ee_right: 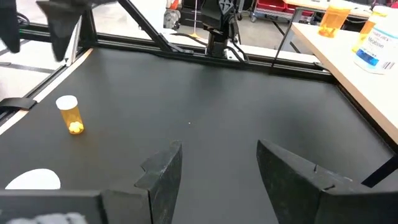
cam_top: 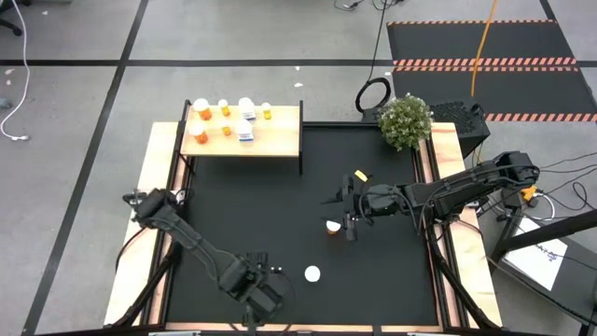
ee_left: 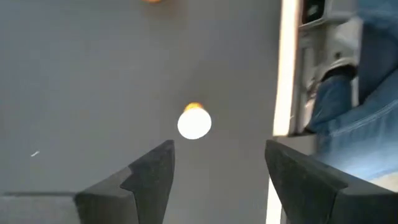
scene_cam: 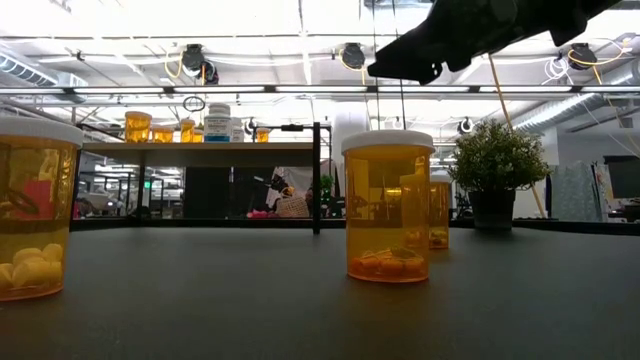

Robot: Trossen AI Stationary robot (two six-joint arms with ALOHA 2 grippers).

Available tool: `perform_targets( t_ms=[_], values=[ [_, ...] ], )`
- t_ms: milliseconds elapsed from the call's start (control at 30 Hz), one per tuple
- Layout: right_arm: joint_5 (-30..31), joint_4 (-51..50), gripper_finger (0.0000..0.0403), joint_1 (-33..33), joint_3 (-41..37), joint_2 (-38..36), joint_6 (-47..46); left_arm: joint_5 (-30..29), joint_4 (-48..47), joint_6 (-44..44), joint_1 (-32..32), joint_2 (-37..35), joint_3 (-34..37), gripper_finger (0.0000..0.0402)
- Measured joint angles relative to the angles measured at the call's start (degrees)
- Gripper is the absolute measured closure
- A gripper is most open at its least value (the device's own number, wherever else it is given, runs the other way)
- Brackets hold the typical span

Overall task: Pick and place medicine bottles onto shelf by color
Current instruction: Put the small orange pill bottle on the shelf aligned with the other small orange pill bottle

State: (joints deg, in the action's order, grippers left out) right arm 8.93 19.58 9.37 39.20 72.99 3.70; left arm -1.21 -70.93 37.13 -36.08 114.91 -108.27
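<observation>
**Three orange bottles on the mat**

Left gripper (ee_left: 217, 180), jaws spread, hangs over a white-capped bottle (ee_left: 194, 122) near the front. Right gripper (ee_right: 217, 168), jaws spread, empty, beside another bottle (cam_top: 333, 226). Far shelf (cam_top: 280, 142) holds the rest; labels unreadable.

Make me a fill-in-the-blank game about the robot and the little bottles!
1. The bottles already on the shelf are orange and ____.
2. The number of bottles standing on the black mat is ____.
3. The right gripper hangs beside an orange bottle with a ____ cap.
4. The left gripper is open and holds ____.

Missing words: white; three; white; nothing
</observation>
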Motion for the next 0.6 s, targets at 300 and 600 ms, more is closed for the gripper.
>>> perform_targets(
  t_ms=[300,600],
  values=[
    [0.00,-3.49,0.0202,0.00,0.00,-0.52,0.33,-0.74,-6.94,-4.56,1.36,5.80,-6.08,0.0153],
    [0.00,-4.47,0.0202,0.00,0.02,-1.40,0.44,-1.86,-0.82,-3.58,0.34,5.90,-0.58,0.0153]
  ],
)
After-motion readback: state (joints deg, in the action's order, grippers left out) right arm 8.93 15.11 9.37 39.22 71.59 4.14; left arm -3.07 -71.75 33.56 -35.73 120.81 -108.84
